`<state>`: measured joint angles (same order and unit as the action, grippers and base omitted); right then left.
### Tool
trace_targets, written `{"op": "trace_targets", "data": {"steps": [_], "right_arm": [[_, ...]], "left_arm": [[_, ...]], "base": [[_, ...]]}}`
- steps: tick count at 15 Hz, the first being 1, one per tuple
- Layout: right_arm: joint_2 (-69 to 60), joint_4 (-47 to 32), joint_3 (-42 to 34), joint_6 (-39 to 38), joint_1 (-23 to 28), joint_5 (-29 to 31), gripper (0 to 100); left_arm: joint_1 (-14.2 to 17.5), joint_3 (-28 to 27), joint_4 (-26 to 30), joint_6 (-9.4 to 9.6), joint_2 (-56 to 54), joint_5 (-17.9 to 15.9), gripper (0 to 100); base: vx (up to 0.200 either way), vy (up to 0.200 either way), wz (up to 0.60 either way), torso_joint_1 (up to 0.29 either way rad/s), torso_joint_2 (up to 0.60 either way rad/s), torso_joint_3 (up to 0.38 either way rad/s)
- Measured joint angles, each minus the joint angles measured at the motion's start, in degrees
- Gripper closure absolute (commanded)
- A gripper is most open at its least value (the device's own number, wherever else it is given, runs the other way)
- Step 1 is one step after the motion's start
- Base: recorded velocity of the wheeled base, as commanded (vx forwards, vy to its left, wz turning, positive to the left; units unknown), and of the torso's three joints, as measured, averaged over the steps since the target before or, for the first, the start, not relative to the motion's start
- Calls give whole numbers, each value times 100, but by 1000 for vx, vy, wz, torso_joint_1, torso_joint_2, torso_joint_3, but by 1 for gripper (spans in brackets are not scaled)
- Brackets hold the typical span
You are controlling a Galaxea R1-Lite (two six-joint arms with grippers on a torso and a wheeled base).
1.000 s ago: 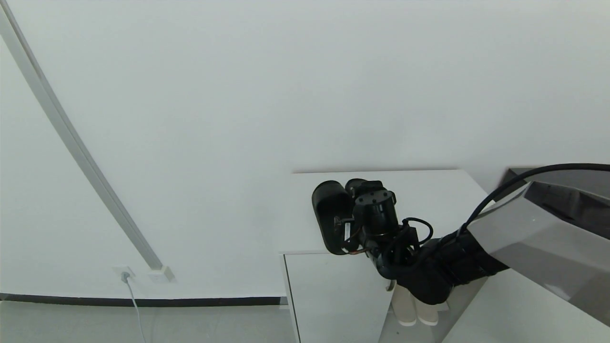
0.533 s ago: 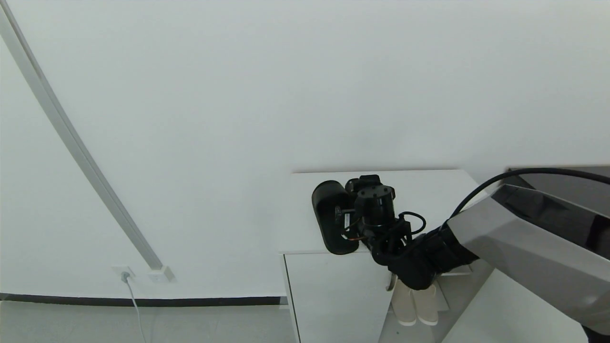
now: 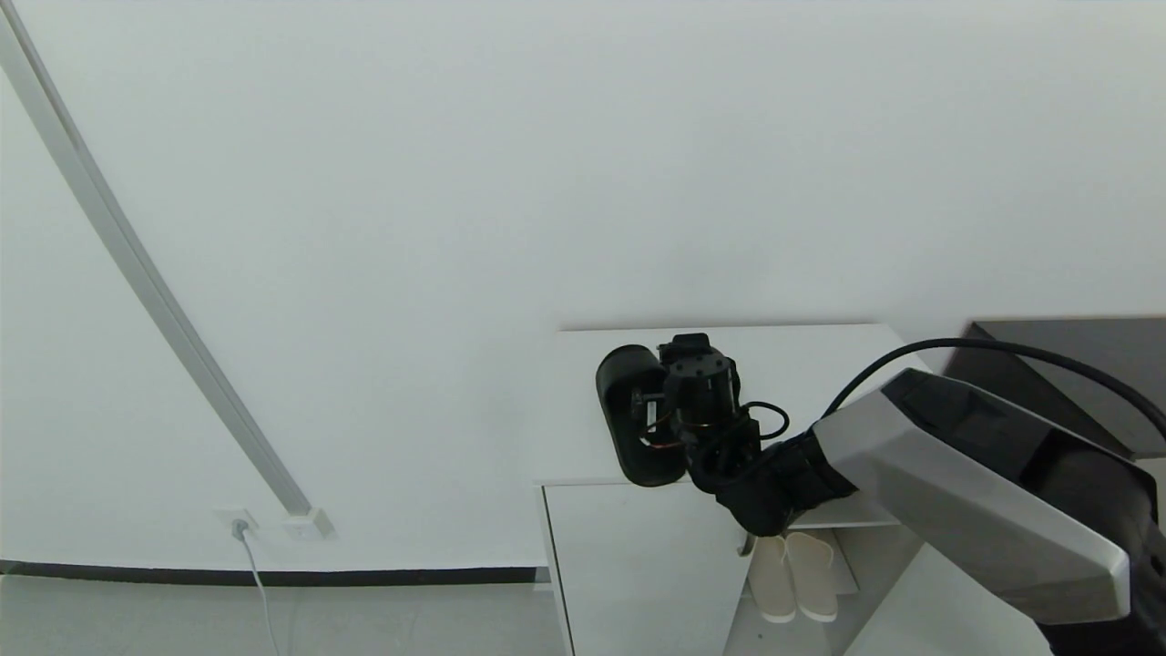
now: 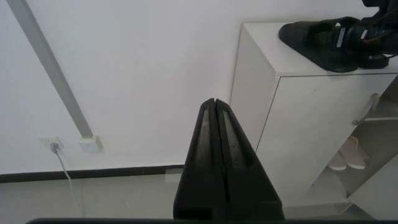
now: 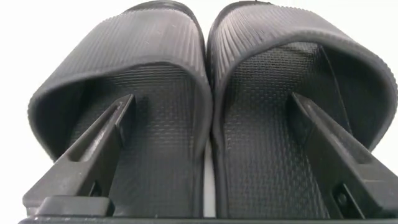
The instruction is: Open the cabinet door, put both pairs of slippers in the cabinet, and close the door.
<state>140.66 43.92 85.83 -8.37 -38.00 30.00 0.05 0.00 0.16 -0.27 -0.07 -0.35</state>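
Observation:
A pair of black slippers [image 3: 627, 428] lies on top of the white cabinet [image 3: 820, 364], at its left front corner. My right gripper [image 3: 669, 415] is at their open ends. In the right wrist view the right gripper [image 5: 208, 155] is open, with one finger [image 5: 93, 155] inside the left black slipper [image 5: 149, 93] and the other inside the right one. A pair of white slippers [image 3: 792, 565] rests on a shelf inside the cabinet, where the right door [image 3: 947, 610] stands open. My left gripper [image 4: 215, 106] is shut and empty, well left of the cabinet [image 4: 305, 112].
The cabinet's left door [image 3: 638, 565] is closed, its handle [image 4: 367, 109] at the inner edge. A slanted wall conduit [image 3: 146, 273] ends at a socket with a cable [image 3: 241, 528]. A dark surface [image 3: 1075, 351] lies right of the cabinet. Bare floor runs along the wall.
My right arm has pushed forward and to the left, carrying the gripper further into the black slippers. The white slippers on the shelf are less covered by the arm.

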Motion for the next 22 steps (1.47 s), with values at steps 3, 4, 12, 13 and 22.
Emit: {"op": "trace_targets", "data": {"steps": [3, 4, 12, 13, 22], "right_arm": [[121, -11, 154, 15, 21, 0, 100], [155, -7, 193, 26, 18, 0, 100], [-22, 13, -59, 23, 2, 27, 100], [-154, 6, -199, 17, -12, 13, 100], [-2252, 121, -2701, -57, -417, -458, 100]], "left_arm": [[0, 0, 0, -5, 0, 2, 100], [-2, 0, 0, -6, 0, 0, 100], [2, 0, 0, -6, 0, 2, 100], [2, 0, -2, -6, 0, 2, 100], [2, 0, 0, 9, 0, 2, 100]], "base": [[0, 0, 0, 0, 0, 0], [0, 0, 0, 0, 0, 0], [0, 0, 0, 0, 0, 0], [0, 0, 0, 0, 0, 0], [0, 0, 0, 0, 0, 0]]}}
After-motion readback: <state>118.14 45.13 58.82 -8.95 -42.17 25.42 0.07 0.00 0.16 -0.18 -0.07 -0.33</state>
